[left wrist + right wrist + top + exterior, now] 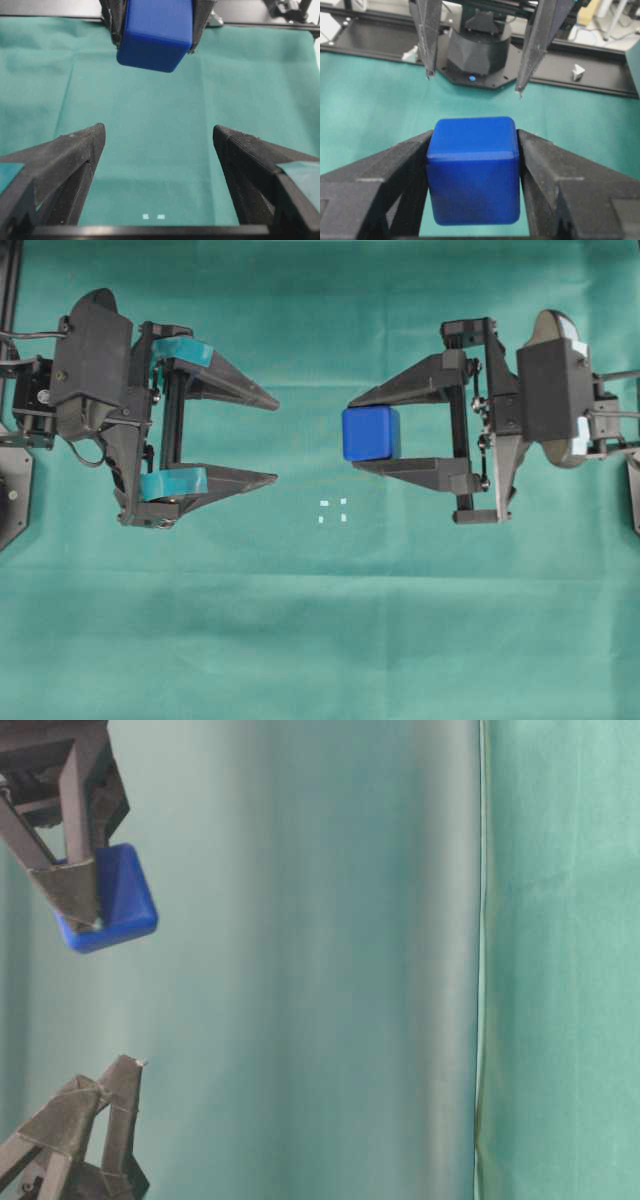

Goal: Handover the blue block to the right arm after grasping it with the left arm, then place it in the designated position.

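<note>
Overhead exterior: the right gripper (352, 434) has its jaws clamped on the blue block (371, 433), which sits between the fingertips above the middle of the green cloth (320, 640), a little toward its far edge. The left gripper (276, 439), teal-banded, faces it with jaws wide apart and nothing between them, clear of the block. The designated position (333, 511), four small white marks, lies on the cloth between the two grippers, nearer the near edge than the block is.

Table-level exterior: the block (112, 900) hangs off the cloth in the right gripper's tips; this view seems turned on its side, so how high it hangs is hard to judge.

Left wrist-mounted: the open fingers (75, 150) frame bare cloth, the block (156, 32) held beyond them, and two of the white marks (153, 216) show at the near edge.

Right wrist-mounted: both fingers press the block's (472, 170) side faces squarely; the grip looks centred.

The handover appears done, so placing is the step in hand. To do it well, carry the block over the marks, keep it level, lower until it rests on the cloth inside the square, then part the jaws slowly so it does not shift.
</note>
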`<control>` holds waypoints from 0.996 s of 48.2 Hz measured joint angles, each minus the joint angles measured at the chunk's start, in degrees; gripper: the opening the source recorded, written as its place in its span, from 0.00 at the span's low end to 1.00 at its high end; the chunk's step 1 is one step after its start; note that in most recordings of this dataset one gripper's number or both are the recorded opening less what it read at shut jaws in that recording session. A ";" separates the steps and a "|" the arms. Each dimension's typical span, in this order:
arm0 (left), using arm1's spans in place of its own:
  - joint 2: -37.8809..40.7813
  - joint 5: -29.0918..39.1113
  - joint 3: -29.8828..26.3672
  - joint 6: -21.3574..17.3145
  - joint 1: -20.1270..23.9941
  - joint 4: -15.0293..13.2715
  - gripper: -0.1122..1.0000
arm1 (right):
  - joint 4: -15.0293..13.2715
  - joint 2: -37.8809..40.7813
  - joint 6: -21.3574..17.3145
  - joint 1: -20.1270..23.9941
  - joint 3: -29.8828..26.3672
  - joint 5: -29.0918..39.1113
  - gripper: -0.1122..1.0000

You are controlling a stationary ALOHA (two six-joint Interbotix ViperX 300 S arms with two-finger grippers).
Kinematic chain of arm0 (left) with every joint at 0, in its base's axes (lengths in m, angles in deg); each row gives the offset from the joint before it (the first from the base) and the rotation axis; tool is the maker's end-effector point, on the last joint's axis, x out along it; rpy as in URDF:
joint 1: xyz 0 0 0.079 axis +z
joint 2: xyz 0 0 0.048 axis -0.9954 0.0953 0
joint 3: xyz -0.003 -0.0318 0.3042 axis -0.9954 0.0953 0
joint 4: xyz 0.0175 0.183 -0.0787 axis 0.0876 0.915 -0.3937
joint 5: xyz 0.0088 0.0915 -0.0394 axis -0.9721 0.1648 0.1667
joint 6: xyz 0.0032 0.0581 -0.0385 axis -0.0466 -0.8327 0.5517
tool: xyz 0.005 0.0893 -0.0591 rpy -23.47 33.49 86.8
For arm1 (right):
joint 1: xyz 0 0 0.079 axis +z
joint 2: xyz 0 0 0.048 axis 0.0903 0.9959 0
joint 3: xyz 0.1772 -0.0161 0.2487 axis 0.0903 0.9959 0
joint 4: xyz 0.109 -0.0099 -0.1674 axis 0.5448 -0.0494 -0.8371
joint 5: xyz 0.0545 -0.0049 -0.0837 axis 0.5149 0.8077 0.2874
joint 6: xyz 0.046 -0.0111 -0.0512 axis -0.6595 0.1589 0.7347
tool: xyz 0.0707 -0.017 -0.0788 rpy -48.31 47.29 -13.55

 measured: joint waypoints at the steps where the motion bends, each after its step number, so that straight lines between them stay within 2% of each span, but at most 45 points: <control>1: 0.09 0.00 0.09 0.00 -0.09 0.00 1.00 | 0.00 0.00 -0.09 0.00 0.00 0.26 0.57; 33: 0.09 0.00 0.00 0.00 -0.09 0.00 1.00 | 0.44 0.00 -5.98 1.85 0.00 14.59 0.57; 48: 0.09 0.00 0.00 0.00 -0.09 -0.09 1.00 | 0.53 0.00 -6.59 1.85 0.00 15.82 0.57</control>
